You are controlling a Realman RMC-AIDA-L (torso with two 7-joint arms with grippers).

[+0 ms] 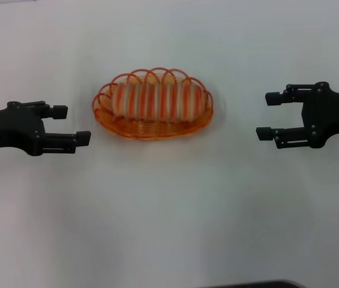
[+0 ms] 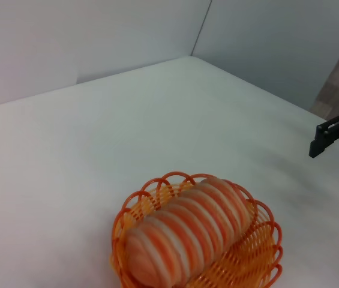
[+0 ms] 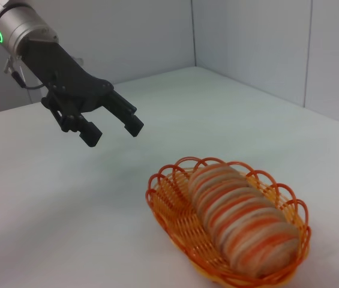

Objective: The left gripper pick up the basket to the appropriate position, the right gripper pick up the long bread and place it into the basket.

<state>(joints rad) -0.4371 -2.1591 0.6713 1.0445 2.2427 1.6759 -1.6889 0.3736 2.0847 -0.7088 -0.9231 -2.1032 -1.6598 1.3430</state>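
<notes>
Bread (image 1: 157, 101) lies in basket (image 1: 106, 117) — hands clear.

Bright, even, diffuse overhead light in all views. White table (image 1: 169, 216) is light grey in the head view, with slight dimming toward the corners. Shadows soft and faint: a weak one under the basket (image 1: 153, 129), barely any under the grippers. No hard glare. Head view mildly soft overall. In the wrist views the long bread (image 2: 184, 231) looks soft up close; far walls (image 3: 127, 36) stay evenly grey.
</notes>
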